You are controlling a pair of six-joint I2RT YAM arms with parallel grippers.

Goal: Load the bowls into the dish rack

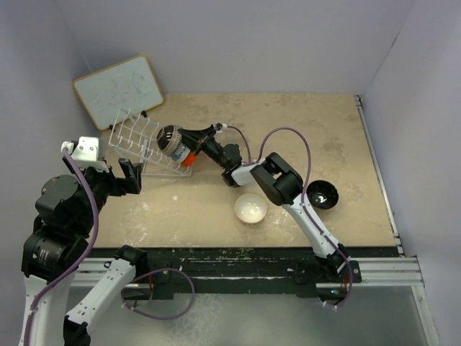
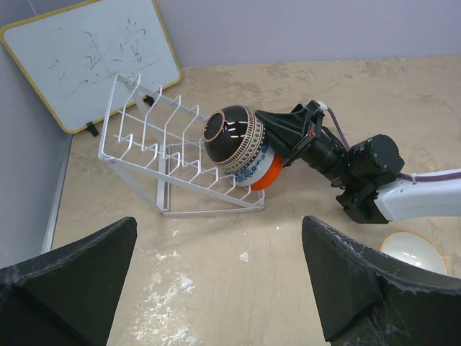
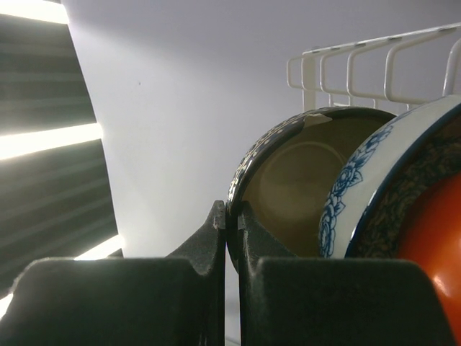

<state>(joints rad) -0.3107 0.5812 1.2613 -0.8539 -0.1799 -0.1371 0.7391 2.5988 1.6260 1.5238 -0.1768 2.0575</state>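
Note:
The wire dish rack [image 1: 135, 135] stands at the back left. An orange-red bowl [image 2: 271, 173] and a blue-and-white bowl [image 2: 253, 171] stand on edge at its right end. My right gripper [image 1: 189, 141] is shut on the rim of the tan bowl [image 1: 169, 140], which has a dark patterned outside, and holds it on its side against the blue-and-white bowl [image 3: 360, 173]. In the right wrist view the fingers pinch the tan bowl's rim [image 3: 232, 216]. I cannot tell whether it rests on the prongs. My left gripper [image 2: 220, 281] is open and empty, in front of the rack. The white bowl [image 1: 250, 208] and the black bowl [image 1: 322, 194] sit on the table.
A wood-framed whiteboard [image 1: 119, 90] leans against the back left wall behind the rack. The right arm [image 1: 277, 180] stretches across the table's middle between the white and black bowls. Grey walls close in the left, back and right sides.

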